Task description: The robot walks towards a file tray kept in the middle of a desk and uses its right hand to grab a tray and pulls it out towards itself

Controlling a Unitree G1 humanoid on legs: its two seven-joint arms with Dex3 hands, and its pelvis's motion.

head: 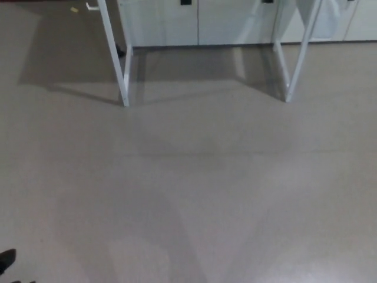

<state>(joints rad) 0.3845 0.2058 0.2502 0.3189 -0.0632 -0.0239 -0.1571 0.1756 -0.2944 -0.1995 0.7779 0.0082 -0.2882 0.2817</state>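
The floor (194, 188) is plain grey-beige with soft darker shadows. The desk legs (121, 65) are white. The cupboards (200, 23) behind are pale white with small black marks.

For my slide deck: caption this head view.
Bare floor ahead, white desk legs before pale cabinets; no tray visible.

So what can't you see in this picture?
- Head view: the desk top and file tray, cut off by the top edge; only the white desk legs show.
- Left robot hand: a dark bit at the bottom-left corner, mostly cut off.
- Right robot hand: out of frame.
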